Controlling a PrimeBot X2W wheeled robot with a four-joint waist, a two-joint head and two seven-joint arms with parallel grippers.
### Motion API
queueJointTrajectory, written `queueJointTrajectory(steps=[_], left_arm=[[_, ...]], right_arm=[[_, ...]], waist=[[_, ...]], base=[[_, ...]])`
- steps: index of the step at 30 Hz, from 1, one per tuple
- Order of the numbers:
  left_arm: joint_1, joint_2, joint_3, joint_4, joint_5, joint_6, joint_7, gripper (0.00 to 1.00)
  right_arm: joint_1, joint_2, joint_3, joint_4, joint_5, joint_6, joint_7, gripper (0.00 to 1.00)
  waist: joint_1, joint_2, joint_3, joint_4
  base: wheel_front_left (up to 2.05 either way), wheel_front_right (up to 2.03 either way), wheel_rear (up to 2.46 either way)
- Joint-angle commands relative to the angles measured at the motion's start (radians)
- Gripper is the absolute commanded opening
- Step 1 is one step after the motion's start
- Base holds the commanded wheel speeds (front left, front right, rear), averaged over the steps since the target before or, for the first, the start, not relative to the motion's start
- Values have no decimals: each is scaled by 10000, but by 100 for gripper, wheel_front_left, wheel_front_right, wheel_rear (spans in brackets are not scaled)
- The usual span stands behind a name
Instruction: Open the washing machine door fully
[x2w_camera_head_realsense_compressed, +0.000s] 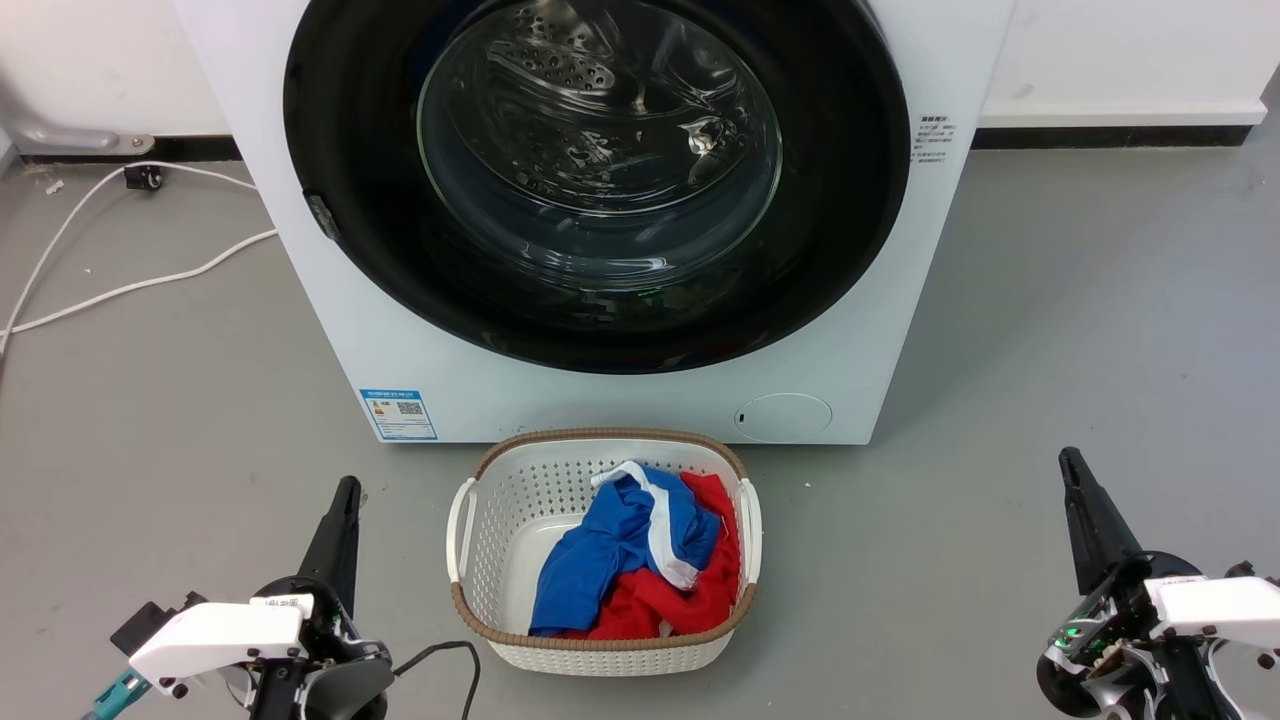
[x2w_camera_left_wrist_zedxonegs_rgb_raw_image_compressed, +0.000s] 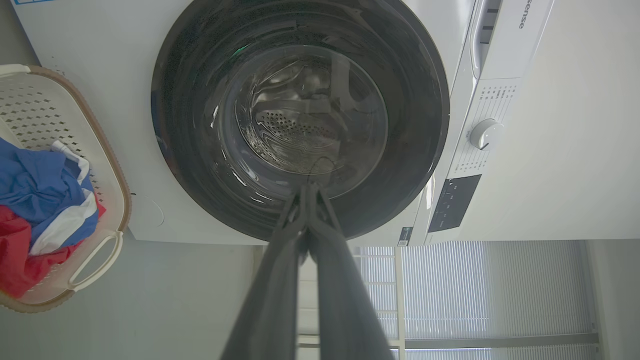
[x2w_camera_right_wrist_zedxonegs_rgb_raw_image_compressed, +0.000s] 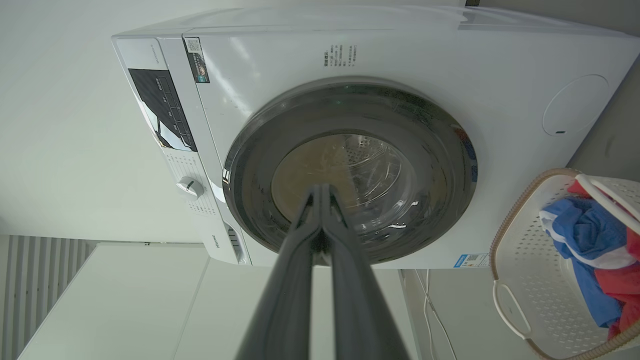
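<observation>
The white washing machine (x2w_camera_head_realsense_compressed: 600, 400) stands ahead on the grey floor. Its round glossy black washing machine door (x2w_camera_head_realsense_compressed: 350, 180) lies flush against the front, and the steel drum shows through the glass window. A small latch piece sits on the door's left edge. My left gripper (x2w_camera_head_realsense_compressed: 347, 492) is low at the left, shut and empty, well short of the machine. In the left wrist view, the left gripper (x2w_camera_left_wrist_zedxonegs_rgb_raw_image_compressed: 310, 187) points at the door (x2w_camera_left_wrist_zedxonegs_rgb_raw_image_compressed: 190, 150). My right gripper (x2w_camera_head_realsense_compressed: 1069, 462) is low at the right, shut and empty. In the right wrist view, that gripper (x2w_camera_right_wrist_zedxonegs_rgb_raw_image_compressed: 320, 189) faces the door (x2w_camera_right_wrist_zedxonegs_rgb_raw_image_compressed: 250, 165).
A white laundry basket (x2w_camera_head_realsense_compressed: 500, 500) with blue and red clothes (x2w_camera_head_realsense_compressed: 610, 560) sits on the floor right in front of the machine, between my grippers. White cables (x2w_camera_head_realsense_compressed: 130, 285) trail over the floor at the left. The wall runs behind the machine.
</observation>
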Motion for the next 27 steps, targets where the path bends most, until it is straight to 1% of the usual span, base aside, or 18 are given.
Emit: queueJointTrajectory(steps=[1,27], left_arm=[[-88,-1,27,5,69,-28,50,0],[-93,-32,68,6,69,-29,71,0]], right_arm=[[-99,26,-14,13,-75,25,32,0],[-106,65,-64,15,-106,25,84,0]], waist=[[0,0,0,0],[0,0,0,0]], base=[[0,0,0],[0,0,0]])
